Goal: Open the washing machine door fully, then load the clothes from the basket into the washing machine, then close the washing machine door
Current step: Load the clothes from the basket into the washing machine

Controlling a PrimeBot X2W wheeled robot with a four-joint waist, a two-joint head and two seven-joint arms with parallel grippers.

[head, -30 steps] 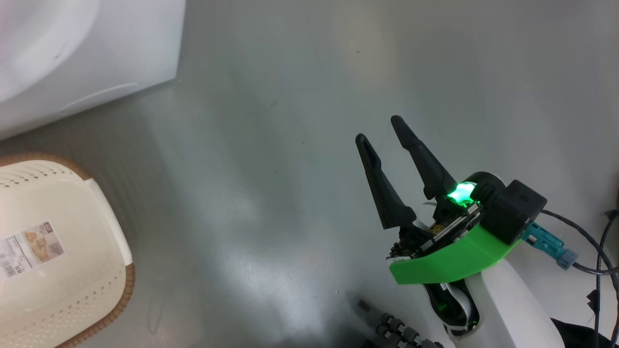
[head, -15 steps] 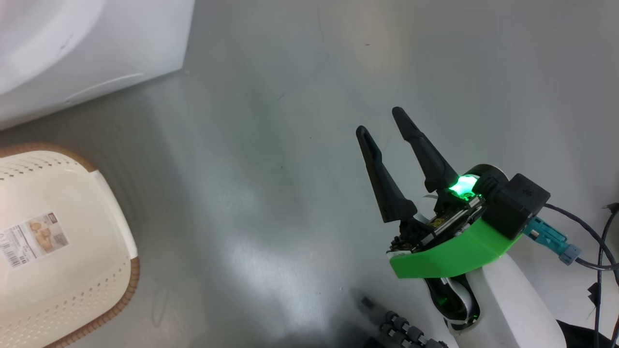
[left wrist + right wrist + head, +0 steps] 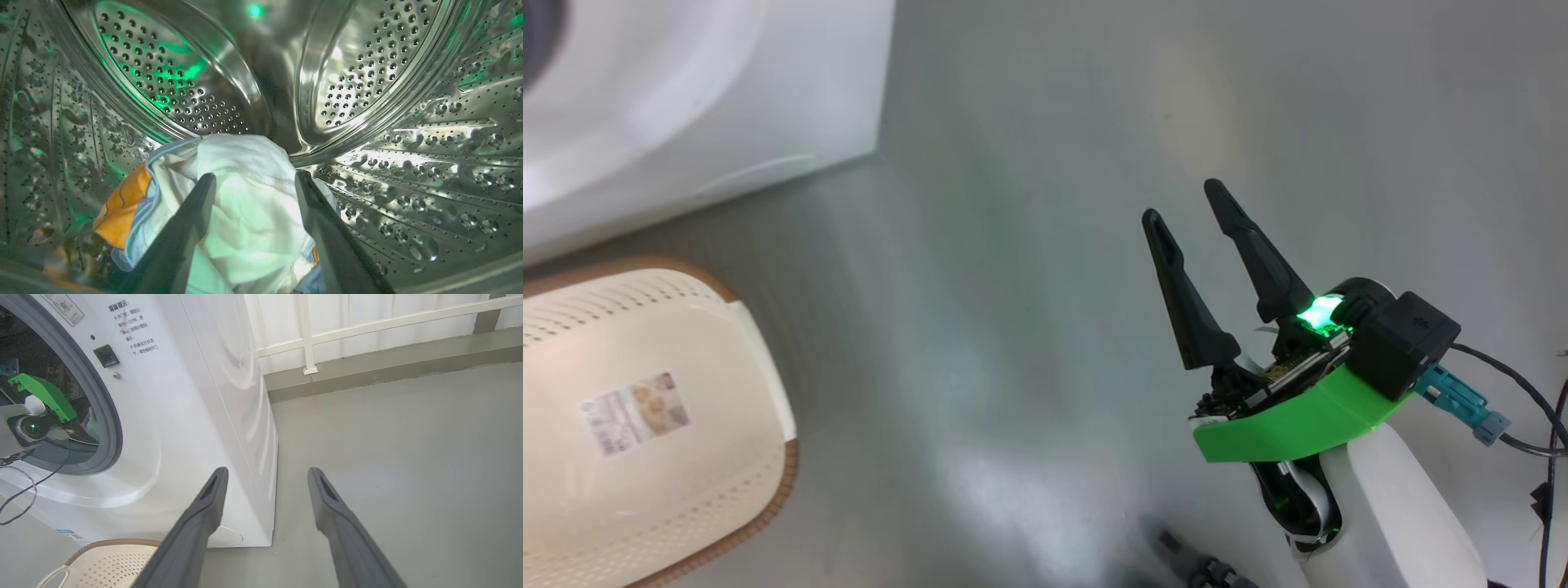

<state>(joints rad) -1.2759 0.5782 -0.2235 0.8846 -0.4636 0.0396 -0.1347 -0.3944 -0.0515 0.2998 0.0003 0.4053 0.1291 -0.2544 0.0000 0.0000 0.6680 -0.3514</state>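
In the left wrist view my left gripper is inside the washing machine's steel perforated drum. Its fingers stand open. The clothes lie bunched on the drum floor between and behind them, white lining up, with light blue and orange print at the left. The white washing machine stands at the head view's top left, and the cream basket sits below it, holding only its label. My right gripper hovers open over the grey floor, holding nothing. The washing machine door is out of view.
In the right wrist view the washing machine shows its grey gasket ring, with my left arm's green guard reaching into the opening. The basket sits at the machine's foot. Grey floor spreads to the right, up to a white railing.
The head camera has turned, so the machine and basket sit further right in the picture. My left gripper has opened and let go of the clothes. The right gripper stays open.
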